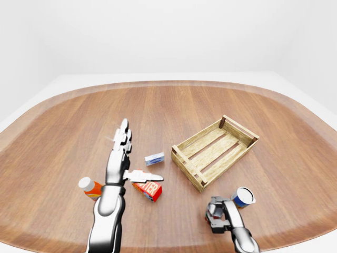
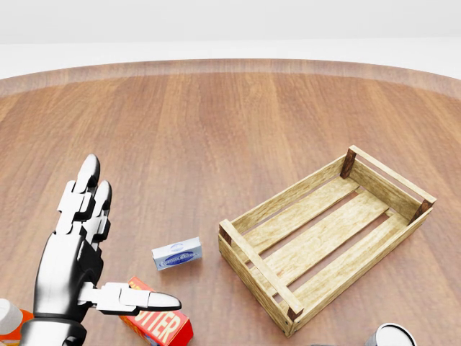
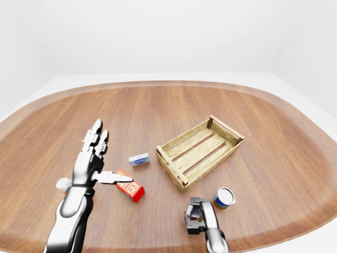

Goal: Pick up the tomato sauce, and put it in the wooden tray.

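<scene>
On the round wooden table [image 1: 221,100]: one empty wooden tray [image 1: 215,151]; one bottle; one tomato sauce [image 1: 90,187] can [image 1: 242,197]; two small boxes; left hand [image 1: 122,158] fingers spread; right hand [image 1: 217,213] curled, holding nothing.

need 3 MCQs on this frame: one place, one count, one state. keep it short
1. In the left-eye view, where does the can stand relative to the wooden tray?
A. inside it
B. below and right of it
C. above it

2. How many items lie in the tray?
A. none
B. one
C. two

3. The left hand is:
A. open
B. fisted
C. gripping the red box

B: the can stands outside the tray, beside the right hand.
A: only bare slats show.
A: fingers are spread, holding nothing.
</scene>
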Robot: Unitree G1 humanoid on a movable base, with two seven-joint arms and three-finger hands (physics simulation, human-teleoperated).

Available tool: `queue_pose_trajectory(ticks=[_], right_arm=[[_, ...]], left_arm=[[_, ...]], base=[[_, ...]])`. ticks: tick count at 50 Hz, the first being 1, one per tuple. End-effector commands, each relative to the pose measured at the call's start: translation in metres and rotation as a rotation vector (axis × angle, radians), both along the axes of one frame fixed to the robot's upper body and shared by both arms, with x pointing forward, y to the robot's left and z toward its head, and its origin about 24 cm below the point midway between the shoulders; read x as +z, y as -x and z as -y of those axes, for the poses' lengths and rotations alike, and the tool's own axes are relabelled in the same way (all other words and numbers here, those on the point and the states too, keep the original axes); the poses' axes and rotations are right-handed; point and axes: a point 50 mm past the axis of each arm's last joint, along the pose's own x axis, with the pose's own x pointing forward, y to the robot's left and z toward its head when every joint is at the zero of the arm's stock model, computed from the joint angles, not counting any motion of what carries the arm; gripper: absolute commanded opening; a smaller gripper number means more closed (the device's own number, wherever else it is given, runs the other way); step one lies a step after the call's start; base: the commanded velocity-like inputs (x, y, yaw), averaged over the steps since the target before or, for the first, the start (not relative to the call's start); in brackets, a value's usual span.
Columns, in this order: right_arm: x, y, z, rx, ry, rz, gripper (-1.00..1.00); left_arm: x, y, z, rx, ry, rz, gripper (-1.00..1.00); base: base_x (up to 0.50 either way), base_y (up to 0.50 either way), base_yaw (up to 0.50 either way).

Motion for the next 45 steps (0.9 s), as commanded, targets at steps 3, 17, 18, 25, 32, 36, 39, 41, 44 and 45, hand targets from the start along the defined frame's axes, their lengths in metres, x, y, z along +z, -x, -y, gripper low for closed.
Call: queue_pose_trajectory(ticks=[3,17,18,25,32,36,39,41,44,45], right_arm=[[0.002,-0.002,0.000,0.007,0.004,0.009,-1.00],[0.036,0.003,-0.006,0.033,-0.019,0.143,-1.00],[0.036,0.003,-0.006,0.033,-0.019,0.143,-1.00],[0.078,0.015,-0.014,0.083,-0.043,0.281,-1.00],[0.103,0.022,-0.018,0.110,-0.042,0.363,-1.00],[0.126,0.030,-0.021,0.132,-0.037,0.429,-1.00],[0.134,0.033,-0.023,0.140,-0.033,0.441,-1.00],[0.142,0.034,-0.023,0.146,-0.028,0.449,-1.00],[0.150,0.034,-0.023,0.150,-0.019,0.458,-1.00],[0.152,0.034,-0.023,0.151,-0.016,0.461,-1.00]], left_arm=[[0.000,0.000,0.000,-0.001,-0.001,0.000,1.00],[0.000,0.000,0.000,0.001,-0.001,0.000,1.00],[0.000,0.000,0.000,0.001,-0.001,0.000,1.00],[0.001,0.001,-0.001,0.004,0.001,0.004,1.00],[0.002,0.001,-0.001,0.004,0.003,0.008,1.00],[0.002,0.001,-0.002,0.004,0.003,0.010,1.00],[0.001,0.000,-0.002,0.004,0.003,0.004,1.00],[0.000,0.000,-0.002,0.006,0.004,0.001,1.00],[0.001,0.000,-0.002,0.005,0.005,0.005,1.00],[0.001,0.000,-0.002,0.005,0.005,0.004,1.00]], base=[[0.00,0.00,0.00],[0.00,0.00,0.00],[0.00,0.00,0.00],[0.00,0.00,0.00],[0.00,0.00,0.00],[0.00,0.00,0.00],[0.00,0.00,0.00],[0.00,0.00,0.00],[0.00,0.00,0.00],[0.00,0.00,0.00]])
